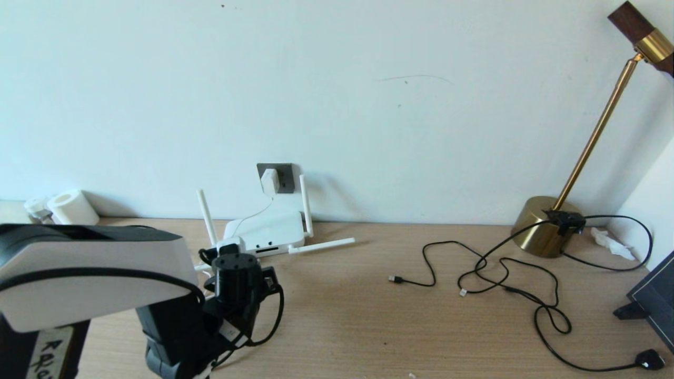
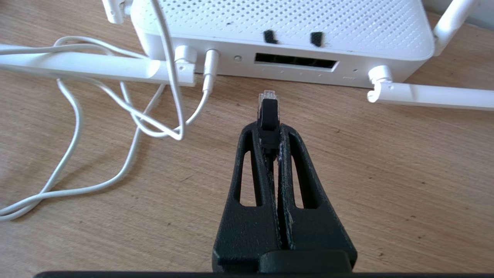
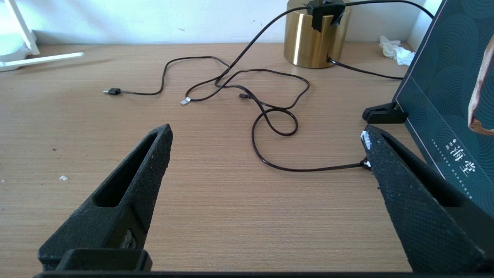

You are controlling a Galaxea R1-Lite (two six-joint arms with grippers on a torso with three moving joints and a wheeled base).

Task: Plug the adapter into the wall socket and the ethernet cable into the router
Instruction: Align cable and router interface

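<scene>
The white adapter (image 1: 269, 181) sits in the dark grey wall socket (image 1: 286, 176), and its thin white cord (image 2: 127, 116) runs down to the router (image 1: 266, 231). My left gripper (image 2: 269, 129) is shut on the black boot of the ethernet cable (image 2: 268, 114). The clear plug tip (image 2: 267, 95) points at the router's (image 2: 285, 27) dark port slot (image 2: 295, 61) and stops a short gap before it. In the head view my left arm (image 1: 174, 316) hides the fingers. My right gripper (image 3: 266, 135) stands open over bare table, holding nothing.
A brass lamp base (image 1: 545, 226) stands at the back right with thin black cables (image 1: 505, 273) sprawled before it, ending in a black plug (image 1: 648, 359). A dark box (image 1: 655, 300) leans at the right edge. A paper roll (image 1: 71, 207) sits far left. Two router antennas (image 2: 432, 95) lie flat, two stand upright.
</scene>
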